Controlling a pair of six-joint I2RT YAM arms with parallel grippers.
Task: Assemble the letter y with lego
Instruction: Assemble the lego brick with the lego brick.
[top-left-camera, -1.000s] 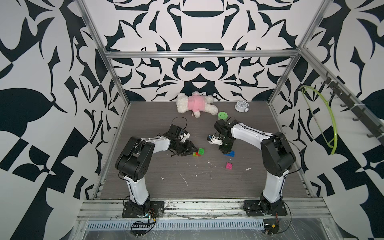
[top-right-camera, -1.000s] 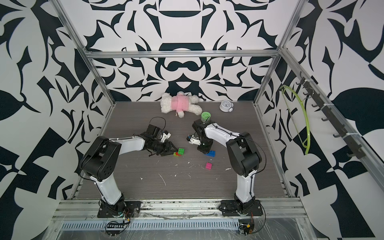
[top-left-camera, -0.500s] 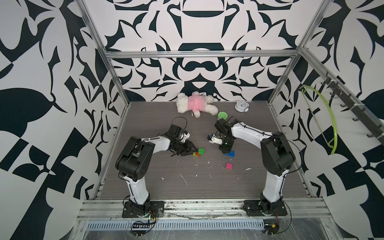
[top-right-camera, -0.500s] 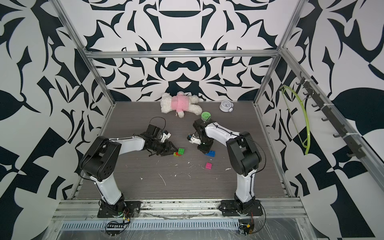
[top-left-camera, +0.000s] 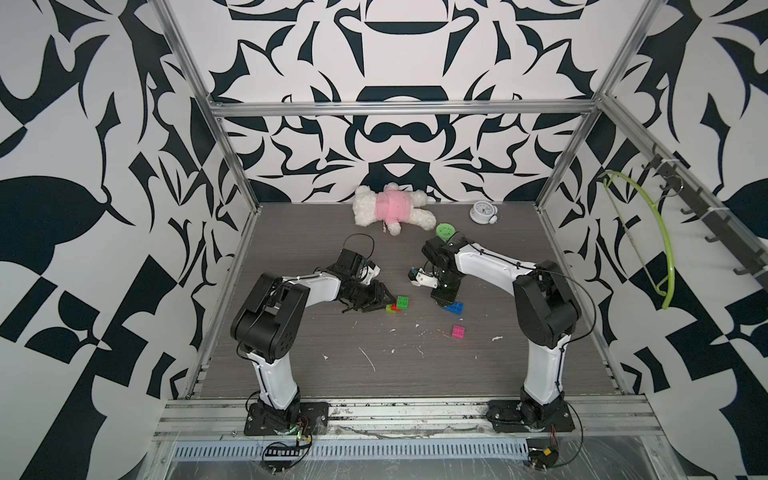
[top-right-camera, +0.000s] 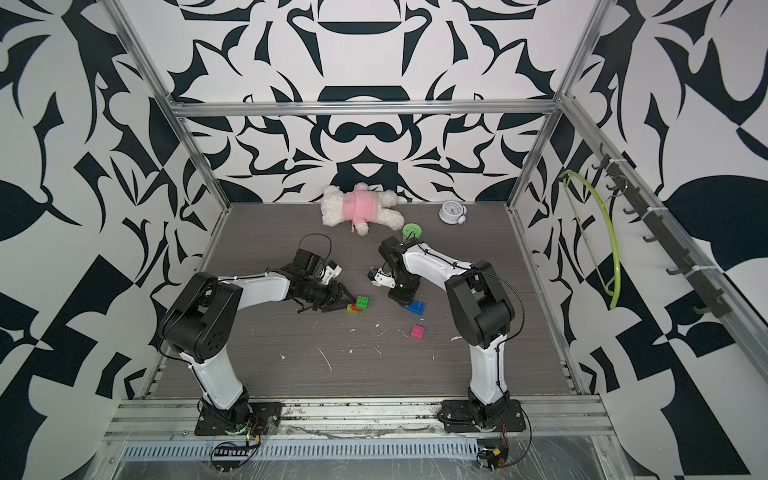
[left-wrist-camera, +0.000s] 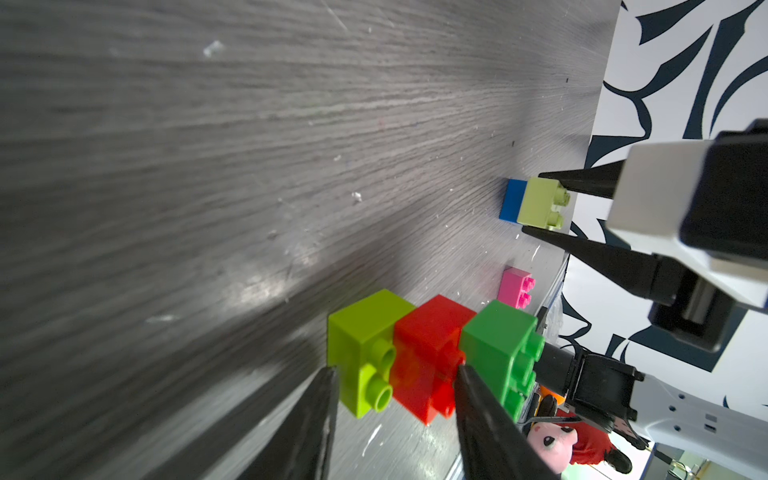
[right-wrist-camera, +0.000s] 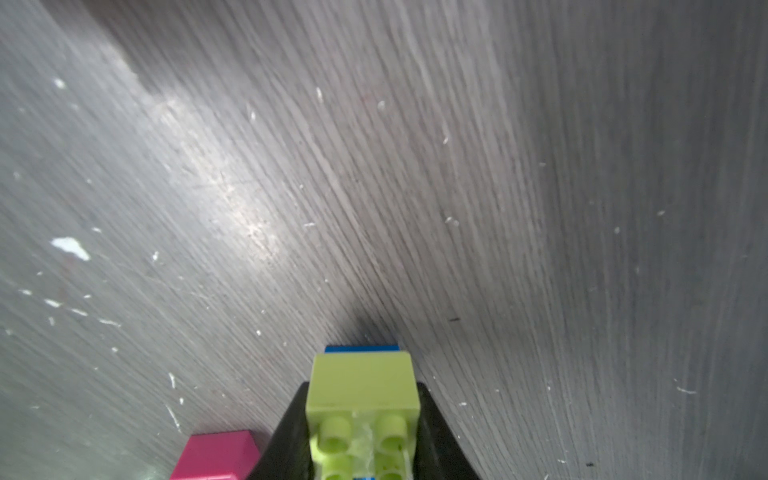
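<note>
Right tool (left-wrist-camera: 535, 203) grips yellow-green brick (right-wrist-camera: 360, 384) on blue brick (top-left-camera: 455, 308), likely needing firm downward press; left tool (left-wrist-camera: 395, 369) clamps three-brick row (left-wrist-camera: 428, 340)

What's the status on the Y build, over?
Left gripper shut on three-brick cluster. Right gripper shut on yellow-green brick, atop blue brick. Pink brick loose; nothing in the way.
</note>
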